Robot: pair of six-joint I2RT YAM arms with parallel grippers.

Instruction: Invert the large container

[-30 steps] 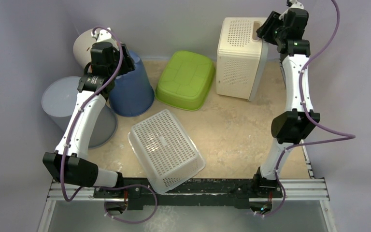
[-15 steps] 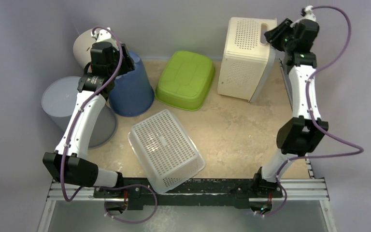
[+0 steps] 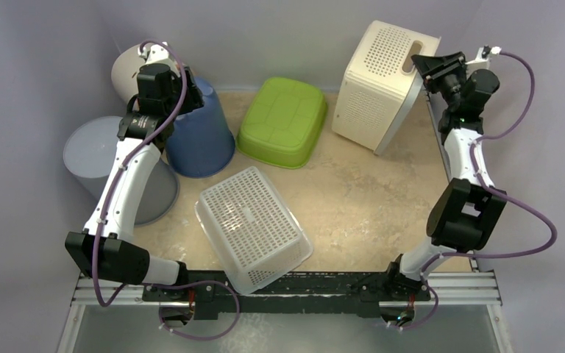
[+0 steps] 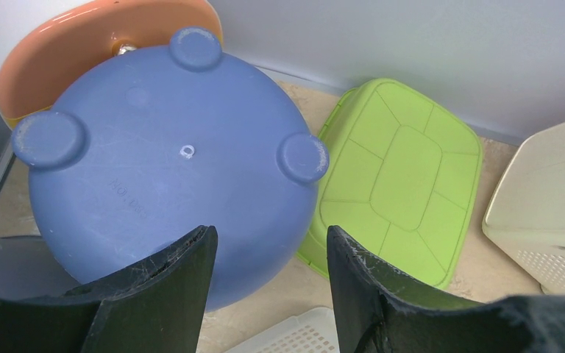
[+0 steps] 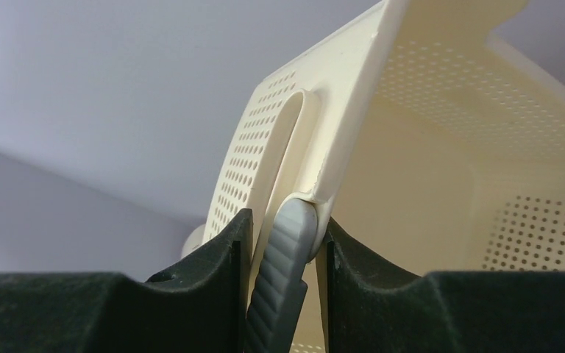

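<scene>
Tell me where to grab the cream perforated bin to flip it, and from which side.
Take the rim strip beside the handle slot of the cream bin, coming from the right. The slot leaves a thin wall that fingers can straddle, inside and outside, and the bin is tilted with that edge facing right. The right claw is clamped there now.

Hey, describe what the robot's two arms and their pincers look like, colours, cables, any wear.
Both the left arm and right arm have slim white links joined by chunky black joint housings; a purple cable loops along each. The left pincer has broad black fingers with whitish scuffs. The right pincer is black too, with a grey ribbed piece between its fingers.
</scene>
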